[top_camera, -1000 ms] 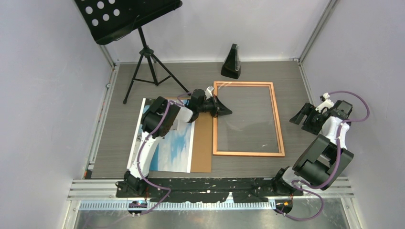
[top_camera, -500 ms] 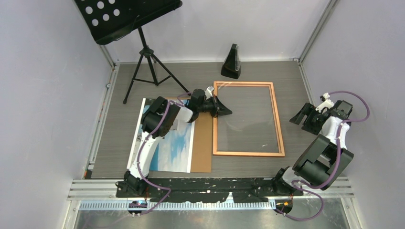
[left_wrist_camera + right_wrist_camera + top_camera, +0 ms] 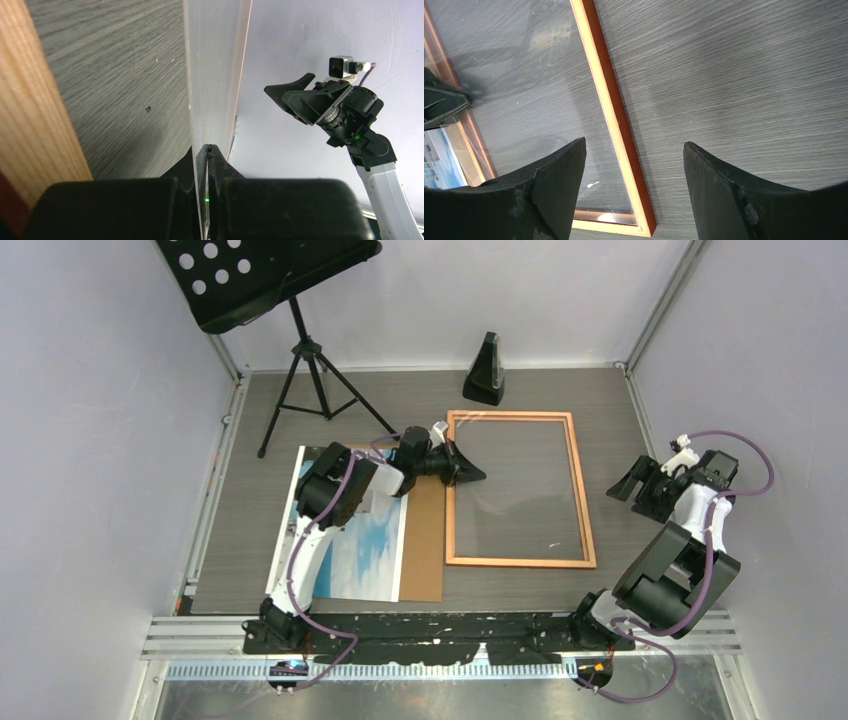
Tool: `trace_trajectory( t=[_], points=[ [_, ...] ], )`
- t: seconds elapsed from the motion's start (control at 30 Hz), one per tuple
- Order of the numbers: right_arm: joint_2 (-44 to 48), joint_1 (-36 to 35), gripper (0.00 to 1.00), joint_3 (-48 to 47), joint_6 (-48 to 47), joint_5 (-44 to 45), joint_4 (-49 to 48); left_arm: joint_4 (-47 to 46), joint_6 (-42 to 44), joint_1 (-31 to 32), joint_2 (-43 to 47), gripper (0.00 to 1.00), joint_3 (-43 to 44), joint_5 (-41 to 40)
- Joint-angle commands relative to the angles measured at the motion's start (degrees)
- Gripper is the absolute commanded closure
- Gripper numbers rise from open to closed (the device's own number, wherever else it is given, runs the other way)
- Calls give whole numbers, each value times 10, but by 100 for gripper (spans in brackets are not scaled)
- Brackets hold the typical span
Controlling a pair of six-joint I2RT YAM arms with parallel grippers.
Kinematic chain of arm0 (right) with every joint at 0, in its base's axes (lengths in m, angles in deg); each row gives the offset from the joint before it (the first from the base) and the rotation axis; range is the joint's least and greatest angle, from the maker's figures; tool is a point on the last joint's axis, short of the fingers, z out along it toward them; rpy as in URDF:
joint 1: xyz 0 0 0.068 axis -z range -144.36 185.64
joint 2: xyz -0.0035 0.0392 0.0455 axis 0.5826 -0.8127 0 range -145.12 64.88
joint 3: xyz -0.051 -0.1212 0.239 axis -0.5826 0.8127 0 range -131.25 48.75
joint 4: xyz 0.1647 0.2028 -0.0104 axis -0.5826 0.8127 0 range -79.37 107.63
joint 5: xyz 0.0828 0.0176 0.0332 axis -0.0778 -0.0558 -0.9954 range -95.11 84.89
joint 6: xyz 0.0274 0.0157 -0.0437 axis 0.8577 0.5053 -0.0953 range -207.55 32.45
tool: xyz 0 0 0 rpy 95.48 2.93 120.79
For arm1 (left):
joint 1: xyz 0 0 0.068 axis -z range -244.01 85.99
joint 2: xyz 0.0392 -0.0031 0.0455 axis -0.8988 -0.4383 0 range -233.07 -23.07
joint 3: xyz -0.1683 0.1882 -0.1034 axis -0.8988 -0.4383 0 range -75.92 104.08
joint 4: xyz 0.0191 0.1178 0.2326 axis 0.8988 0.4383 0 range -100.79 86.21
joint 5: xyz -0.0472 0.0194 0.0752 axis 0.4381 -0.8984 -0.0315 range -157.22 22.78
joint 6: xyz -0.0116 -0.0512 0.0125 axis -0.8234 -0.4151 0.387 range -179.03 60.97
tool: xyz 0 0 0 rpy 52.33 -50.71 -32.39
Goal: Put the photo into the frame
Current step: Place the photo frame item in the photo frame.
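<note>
The copper-orange frame [image 3: 581, 502] holds a clear pane [image 3: 515, 490]; the blue-sky photo [image 3: 370, 550] lies outside on a brown board [image 3: 425, 540]. The left end effector [image 3: 468, 473] pinches the pane; the right end effector [image 3: 635, 143] gapes empty.

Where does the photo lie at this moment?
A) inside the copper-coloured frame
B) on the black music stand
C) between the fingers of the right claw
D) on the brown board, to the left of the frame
D: the photo lies flat on the brown board, which sits to the left of the frame; the frame has no print in it.
</note>
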Motion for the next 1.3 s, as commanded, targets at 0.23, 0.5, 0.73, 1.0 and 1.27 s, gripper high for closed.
trace_trajectory(
  t=[0.23,0.5,0.73,1.0,1.27],
  points=[
    [5,5,23,-1,0,-10,-5,21,16,-4,24,100,-8,8],
    [5,6,23,0,0,-10,-5,23,17,-5,22,100,-8,8],
    [5,6,23,0,0,-10,-5,25,19,-8,21,100,-6,8],
    [6,7,23,0,0,-10,-5,30,21,-13,23,100,-2,8],
    [5,7,23,-1,0,-10,-5,32,22,-13,22,100,-4,7]
  ],
)
